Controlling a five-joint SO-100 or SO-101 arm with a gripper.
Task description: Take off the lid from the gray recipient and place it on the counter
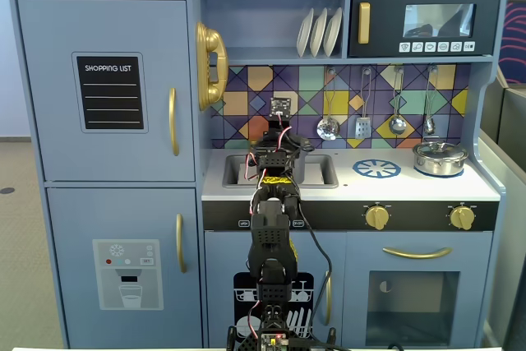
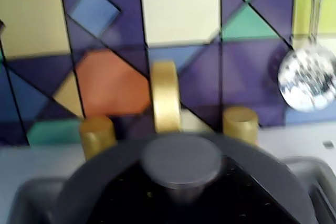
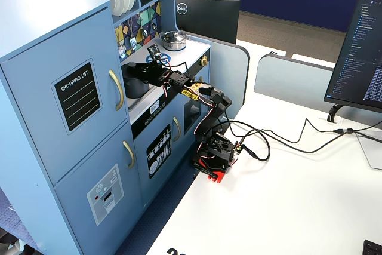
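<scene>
The dark gray lid point(image 2: 105, 177) with its round center knob point(image 2: 181, 160) fills the bottom of the wrist view, blurred and very close. It sits on the gray pot point(image 3: 133, 85), which stands in the sink of the pale counter point(image 1: 345, 185). In a fixed view only a dark edge of the pot point(image 1: 303, 147) shows beside the arm. My gripper point(image 3: 145, 74) reaches over the sink and is right at the lid. Its fingers are not clearly seen in any view, so its state is unclear.
A gold faucet point(image 2: 165, 95) and two gold taps stand just behind the lid. The blue burner mark point(image 1: 376, 168) and the shiny silver pot point(image 1: 440, 158) lie on the counter to the right. Utensils hang on the tiled back wall point(image 1: 362, 125).
</scene>
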